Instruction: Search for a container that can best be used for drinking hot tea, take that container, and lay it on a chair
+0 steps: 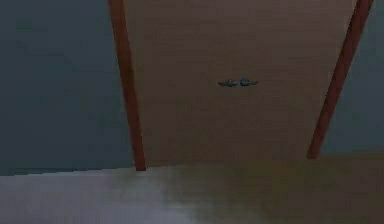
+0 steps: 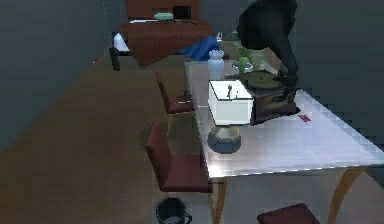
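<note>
Smooth tan door [image 1: 230,60], glossy pale table [image 2: 300,140], square white lampshade [image 2: 229,103], red chairs [image 2: 186,172]

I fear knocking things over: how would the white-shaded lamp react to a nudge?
The lamp looks top-heavy, a broad shade over a rounded base, so a high push would probably tip it. It stands near the table edge and might fall. Its base looks ceramic, likely fragile.
</note>
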